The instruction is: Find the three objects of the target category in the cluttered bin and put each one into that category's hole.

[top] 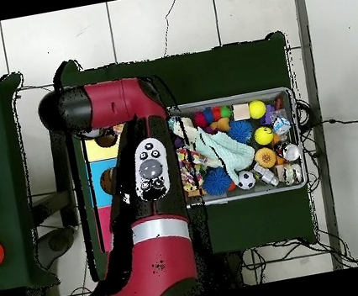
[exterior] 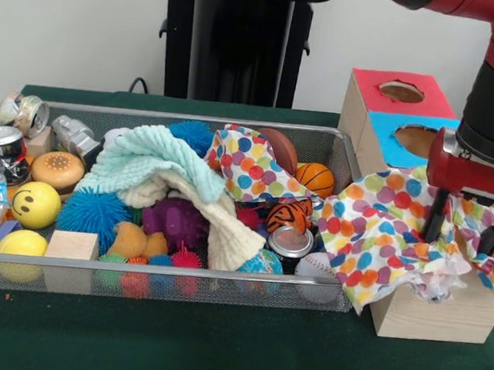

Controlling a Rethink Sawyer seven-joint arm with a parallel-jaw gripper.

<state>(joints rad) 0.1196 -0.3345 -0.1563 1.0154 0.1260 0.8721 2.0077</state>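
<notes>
Gripper (exterior: pixel 471 226) is hanging open, fingers straddling a fold of the polka-dot cloth (exterior: pixel 392 225) draped over the wooden box (exterior: pixel 423 314). Cloth is spreading sideways toward the mesh bin (exterior: pixel 150 282), w/ the 2 visible holes behind the gripper.

Place: robot lab
Evidence: green-clothed table (exterior: pixel 214 348), tiled floor (top: pixel 193 16), cables (top: pixel 348 121), red arm (top: pixel 142 187) above

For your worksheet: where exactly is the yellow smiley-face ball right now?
In the front view, the yellow smiley-face ball lies at the left end of the mesh bin, just below the burger-shaped toy and beside the blue spiky ball.
</notes>
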